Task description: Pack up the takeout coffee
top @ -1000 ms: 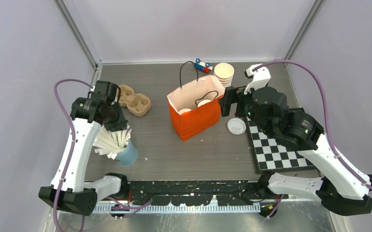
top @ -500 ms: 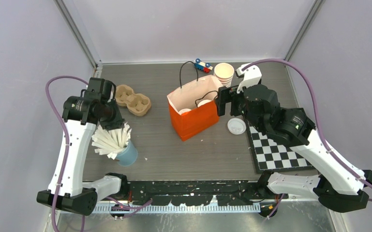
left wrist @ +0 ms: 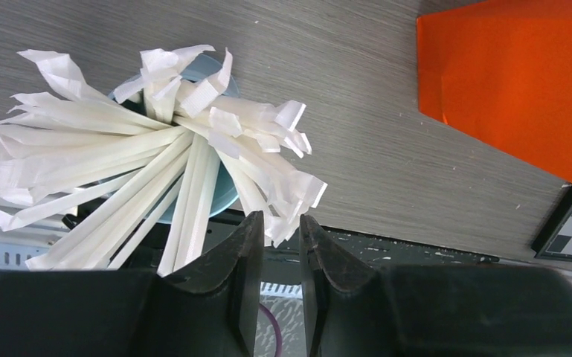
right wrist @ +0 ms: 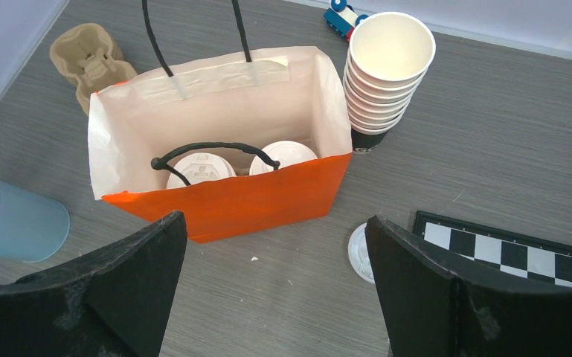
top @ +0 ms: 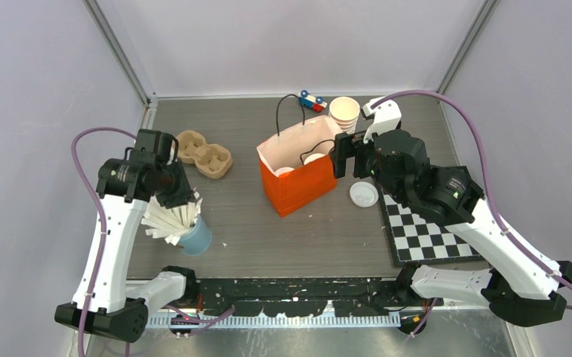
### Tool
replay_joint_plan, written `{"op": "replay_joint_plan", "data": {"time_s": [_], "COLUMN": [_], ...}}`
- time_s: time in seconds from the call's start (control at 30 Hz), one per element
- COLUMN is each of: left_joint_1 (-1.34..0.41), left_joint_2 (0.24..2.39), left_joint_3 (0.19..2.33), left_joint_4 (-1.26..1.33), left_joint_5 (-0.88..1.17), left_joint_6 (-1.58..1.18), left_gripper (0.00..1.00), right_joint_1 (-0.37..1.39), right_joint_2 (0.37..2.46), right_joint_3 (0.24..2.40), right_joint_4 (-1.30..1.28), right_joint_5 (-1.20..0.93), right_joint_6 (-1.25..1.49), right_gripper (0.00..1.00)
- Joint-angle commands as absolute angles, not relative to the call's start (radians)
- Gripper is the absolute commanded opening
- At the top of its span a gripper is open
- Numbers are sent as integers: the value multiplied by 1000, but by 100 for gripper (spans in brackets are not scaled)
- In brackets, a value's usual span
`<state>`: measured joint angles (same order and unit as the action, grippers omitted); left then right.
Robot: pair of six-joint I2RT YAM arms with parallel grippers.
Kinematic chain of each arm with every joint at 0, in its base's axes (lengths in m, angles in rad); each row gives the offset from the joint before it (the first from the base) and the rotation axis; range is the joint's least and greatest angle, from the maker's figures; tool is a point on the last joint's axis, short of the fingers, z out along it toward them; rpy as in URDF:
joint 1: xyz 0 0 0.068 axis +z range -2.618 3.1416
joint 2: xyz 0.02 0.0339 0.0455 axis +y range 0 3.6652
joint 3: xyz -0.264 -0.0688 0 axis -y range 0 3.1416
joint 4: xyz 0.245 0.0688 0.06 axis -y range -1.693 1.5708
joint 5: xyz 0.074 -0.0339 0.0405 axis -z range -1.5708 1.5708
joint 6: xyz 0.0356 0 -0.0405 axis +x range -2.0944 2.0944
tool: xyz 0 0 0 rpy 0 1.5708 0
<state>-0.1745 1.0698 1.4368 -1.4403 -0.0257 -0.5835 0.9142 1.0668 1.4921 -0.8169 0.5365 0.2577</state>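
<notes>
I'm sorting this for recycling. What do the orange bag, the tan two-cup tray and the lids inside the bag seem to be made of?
Orange bag: paper, matte orange outside and white inside, with crisp folds along its edges.
Tan tray: likely moulded paper pulp; the surface is dull and rough, with soft rounded wells.
Lids: probably thin white plastic, smooth, with embossed marks on top.

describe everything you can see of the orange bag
The orange bag looks like paper, orange outside and white inside, with a taped strip on its far inner wall. It stands upright and open on the grey table, near the middle. Of its two black cord handles, the far handle stands up and the near handle droops across the mouth. Two white-lidded cups sit side by side inside. Nothing grips it.
</notes>
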Motion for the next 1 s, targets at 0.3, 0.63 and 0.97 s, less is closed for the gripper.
{"op": "replay_joint_plan", "data": {"time_s": [0.3,0.63,0.97], "left_joint_1": [-139,-128,-121], "left_joint_2": [1057,1056,1055], "left_joint_3": [1436,1369,1346], "left_joint_4": [-1385,-1339,-1317], "left_joint_5": [-82,-50,-55], "left_joint_6": [-600,-622,-613], "left_gripper": [20,20,16], "right_joint_1": [910,910,911], "right_joint_2": [1041,1039,1040], "right_joint_3": [1509,1508,1508], "right_joint_4": [-776,-775,-775], "right_joint_5": [541,547,552], "right_joint_6": [271,267,265], "right_gripper": [93,93,93]}}
